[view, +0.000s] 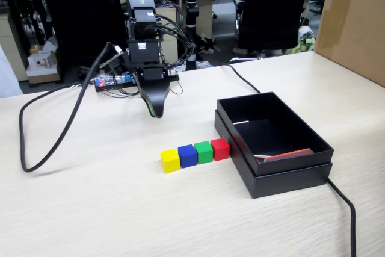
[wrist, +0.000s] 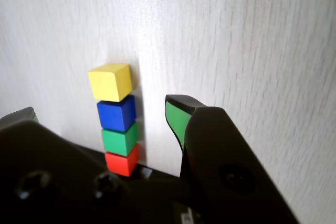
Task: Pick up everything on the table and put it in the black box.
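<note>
While the four cubes sit in a touching row on the worktop, the yellow cube lies nearest in the fixed view, then the blue cube, green cube and red cube, the last just beside the black box. Behind them the tool hangs above the bare worktop, holding nothing; in the wrist view its jaws stand apart, with the cube row showing between them.
</note>
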Controlling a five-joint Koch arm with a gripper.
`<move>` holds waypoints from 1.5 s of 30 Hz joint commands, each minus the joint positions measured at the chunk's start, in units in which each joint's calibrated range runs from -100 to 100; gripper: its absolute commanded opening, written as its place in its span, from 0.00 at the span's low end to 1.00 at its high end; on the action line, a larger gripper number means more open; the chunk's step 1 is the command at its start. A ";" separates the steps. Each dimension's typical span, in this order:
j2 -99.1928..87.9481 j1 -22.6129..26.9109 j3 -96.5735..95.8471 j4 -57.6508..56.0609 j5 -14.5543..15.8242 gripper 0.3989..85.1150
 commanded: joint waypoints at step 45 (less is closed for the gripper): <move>47.19 1.12 35.50 -8.27 -0.39 0.49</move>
